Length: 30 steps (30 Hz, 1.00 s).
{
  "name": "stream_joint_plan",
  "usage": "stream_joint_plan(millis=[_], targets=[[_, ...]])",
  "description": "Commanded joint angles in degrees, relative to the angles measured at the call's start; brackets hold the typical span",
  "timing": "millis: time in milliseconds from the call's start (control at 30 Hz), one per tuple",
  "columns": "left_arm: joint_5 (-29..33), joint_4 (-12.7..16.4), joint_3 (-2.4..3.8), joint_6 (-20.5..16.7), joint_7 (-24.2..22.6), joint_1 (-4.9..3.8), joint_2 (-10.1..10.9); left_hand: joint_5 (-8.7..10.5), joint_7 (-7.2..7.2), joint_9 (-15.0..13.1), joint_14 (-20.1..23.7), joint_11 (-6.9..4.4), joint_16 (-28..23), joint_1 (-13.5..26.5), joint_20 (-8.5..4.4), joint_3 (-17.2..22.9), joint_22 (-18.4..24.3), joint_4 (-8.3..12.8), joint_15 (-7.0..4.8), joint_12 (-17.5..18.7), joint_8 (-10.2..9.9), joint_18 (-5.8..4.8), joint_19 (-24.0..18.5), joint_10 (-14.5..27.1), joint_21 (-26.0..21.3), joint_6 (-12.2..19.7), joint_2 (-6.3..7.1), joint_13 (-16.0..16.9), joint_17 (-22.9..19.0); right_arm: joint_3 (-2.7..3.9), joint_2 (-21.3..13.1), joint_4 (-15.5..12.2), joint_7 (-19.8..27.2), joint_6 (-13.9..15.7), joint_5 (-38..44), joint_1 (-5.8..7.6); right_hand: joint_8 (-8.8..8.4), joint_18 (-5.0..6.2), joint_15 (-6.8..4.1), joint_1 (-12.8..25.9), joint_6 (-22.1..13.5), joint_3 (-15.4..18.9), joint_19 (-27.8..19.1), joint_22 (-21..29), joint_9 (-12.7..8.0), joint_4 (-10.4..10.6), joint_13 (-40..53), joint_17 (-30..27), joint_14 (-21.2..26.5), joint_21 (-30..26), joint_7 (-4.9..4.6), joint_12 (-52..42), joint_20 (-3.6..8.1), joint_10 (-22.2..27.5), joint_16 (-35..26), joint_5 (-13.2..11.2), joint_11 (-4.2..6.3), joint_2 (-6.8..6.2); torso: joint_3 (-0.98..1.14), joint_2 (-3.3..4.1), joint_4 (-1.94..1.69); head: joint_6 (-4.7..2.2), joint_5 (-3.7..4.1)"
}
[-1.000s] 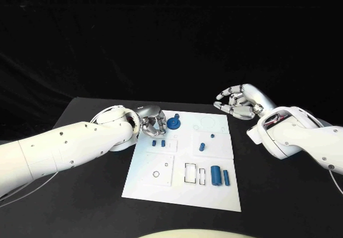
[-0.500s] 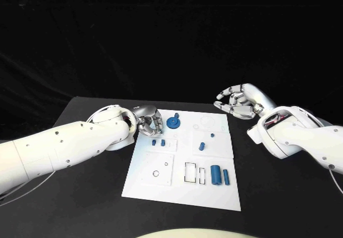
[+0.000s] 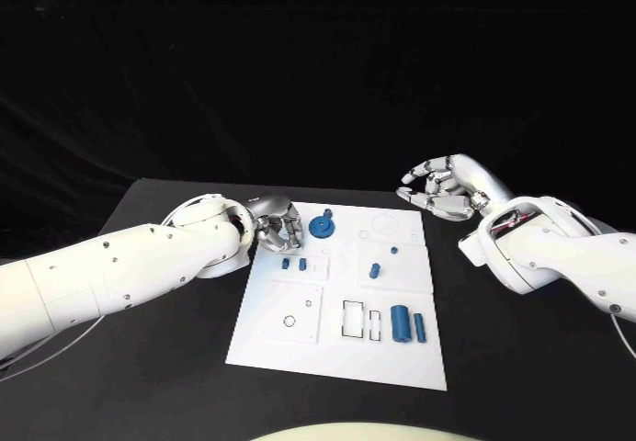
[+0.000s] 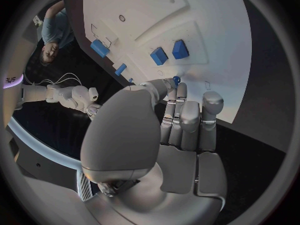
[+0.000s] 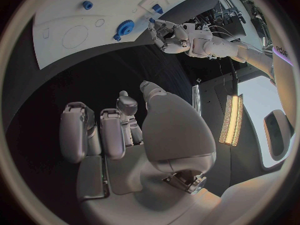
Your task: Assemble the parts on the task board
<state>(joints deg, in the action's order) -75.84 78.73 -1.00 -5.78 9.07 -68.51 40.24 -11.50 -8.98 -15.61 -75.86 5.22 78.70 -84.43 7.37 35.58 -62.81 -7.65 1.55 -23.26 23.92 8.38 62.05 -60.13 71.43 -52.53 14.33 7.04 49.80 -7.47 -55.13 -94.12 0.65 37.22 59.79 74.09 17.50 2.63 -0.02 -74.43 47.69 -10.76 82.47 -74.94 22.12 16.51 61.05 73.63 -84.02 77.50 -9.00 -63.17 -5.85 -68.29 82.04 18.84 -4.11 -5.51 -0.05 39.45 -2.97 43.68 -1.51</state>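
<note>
- Standing at the black worktop (image 3: 159,367), I see the white task board (image 3: 338,344) lying flat in the middle, its long side running from near to far.
- On the board's far left corner sits a round blue gear part (image 3: 323,227) with a small knob on top; the right wrist view shows its toothed rim (image 5: 125,26).
- The left hand (image 3: 278,231) is at the board's far left edge, just beside that gear, fingers curled in close together. In its own wrist view a small blue piece (image 4: 177,79) shows right at the fingertips (image 4: 181,91); whether they pinch it or it merely lies beyond them I cannot tell.
- Two small blue blocks (image 3: 294,265) stand side by side a little nearer than the left hand, on a raised square of the board; the left wrist view shows them (image 4: 169,52) just ahead of the fingers.
- A small blue peg (image 3: 393,250) and an oblong blue piece (image 3: 375,271) sit near the board's middle, apart from each other.
- Toward the near right part lie a thick blue cylinder (image 3: 401,324) and a thinner blue bar (image 3: 419,328), parallel and just beside one another, next to two rectangular outlines (image 3: 360,321).
- A ring-shaped outline (image 3: 290,322) marks the near left section.
- The right hand (image 3: 443,190) hangs above the worktop off the board's far right corner, well apart from every part, fingers bent inward in a loose claw with nothing in them.
</note>
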Motion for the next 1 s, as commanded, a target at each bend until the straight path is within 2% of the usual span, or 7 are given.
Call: stream_joint_plan(millis=[33, 233, 500, 667, 1000], targets=[[0.72, -0.29, 0.03, 1.07, 0.04, -0.01, -0.41, -0.04, -0.11, -0.1, -0.24, 0.17, 0.09, 0.17, -0.06, -0.01, -0.06, 0.2, -0.09, 0.28, -0.19, -0.85, 0.36, -0.43, 0.33, -0.4, -0.06, -0.01, -0.09, 0.01, 0.03, -0.07, 0.17, -0.31, 0.28, -0.04, 0.26, 0.69, -0.29, 0.45, 0.16, -0.33, -0.24, -6.04, -0.06, 0.13, -0.05, 0.09, -1.95, -0.3, 0.18, 0.18, 0.0, 0.13, -0.19, 0.29, 0.17, -0.19, -0.01, 0.04, -0.02, -0.07, 0.01], [0.69, -1.07, 0.03, 1.32, 0.05, 0.0, -1.26, -0.02, -0.12, -0.1, -0.31, 0.17, 0.14, 0.2, -0.06, -0.02, -0.03, 0.21, -0.09, 0.31, -0.21, -0.85, 0.35, -0.45, 0.32, -0.41, -0.04, -0.01, 0.07, 0.01, 0.1, -0.06, 0.19, -0.33, 0.28, -0.05, 0.26, 0.69, -0.29, 0.45, 0.16, -0.33, -0.24, -6.04, -0.06, 0.13, -0.05, 0.09, -1.95, -0.3, 0.18, 0.18, 0.0, 0.13, -0.19, 0.29, 0.17, -0.19, -0.05, 0.07, 0.1, -0.1, -0.03], [-0.28, -2.36, 0.02, 2.09, 0.31, 0.0, -2.11, -0.01, -0.12, -0.1, -0.35, 0.17, 0.17, 0.21, -0.07, -0.02, 0.0, 0.22, -0.1, 0.33, -0.22, -0.84, 0.32, -0.47, 0.29, -0.43, -0.04, -0.01, 0.19, 0.01, 0.1, -0.09, 0.18, -0.35, 0.28, -0.06, 0.26, 0.69, -0.29, 0.45, 0.16, -0.33, -0.24, -6.04, -0.06, 0.13, -0.05, 0.09, -1.95, -0.3, 0.18, 0.18, 0.0, 0.13, -0.19, 0.29, 0.17, -0.19, -0.01, 0.09, 0.05, 0.01, 0.02], [-0.7, -2.75, 0.01, 2.74, 0.52, 0.0, -2.41, -0.01, -0.11, -0.1, -0.33, 0.17, 0.15, 0.2, -0.07, -0.02, -0.03, 0.23, -0.1, 0.36, -0.24, -0.85, 0.35, -0.48, 0.31, -0.43, -0.05, -0.01, 0.12, 0.01, 0.1, -0.1, 0.15, -0.36, 0.28, -0.06, 0.26, 0.69, -0.29, 0.45, 0.16, -0.33, -0.24, -6.04, -0.06, 0.13, -0.05, 0.09, -1.95, -0.3, 0.18, 0.18, 0.0, 0.13, -0.19, 0.29, 0.17, -0.19, 0.02, 0.01, -0.02, 0.11, 0.04], [-1.21, -3.0, 0.0, 4.39, 1.42, 0.0, -2.57, -0.01, -0.1, -0.09, -0.25, 0.16, 0.08, 0.17, -0.09, 0.05, -0.01, 0.3, -0.1, 0.47, -0.32, -0.85, 0.36, -0.53, 0.3, -0.44, -0.13, -0.02, -0.12, 0.01, 0.03, -0.19, 0.12, -0.38, 0.28, -0.06, 0.26, 0.69, -0.29, 0.45, 0.16, -0.33, -0.24, -6.04, -0.06, 0.13, -0.05, 0.09, -1.95, -0.3, 0.18, 0.18, 0.0, 0.13, -0.19, 0.29, 0.17, -0.19, 0.01, 0.0, 0.05, 0.06, 0.03]])
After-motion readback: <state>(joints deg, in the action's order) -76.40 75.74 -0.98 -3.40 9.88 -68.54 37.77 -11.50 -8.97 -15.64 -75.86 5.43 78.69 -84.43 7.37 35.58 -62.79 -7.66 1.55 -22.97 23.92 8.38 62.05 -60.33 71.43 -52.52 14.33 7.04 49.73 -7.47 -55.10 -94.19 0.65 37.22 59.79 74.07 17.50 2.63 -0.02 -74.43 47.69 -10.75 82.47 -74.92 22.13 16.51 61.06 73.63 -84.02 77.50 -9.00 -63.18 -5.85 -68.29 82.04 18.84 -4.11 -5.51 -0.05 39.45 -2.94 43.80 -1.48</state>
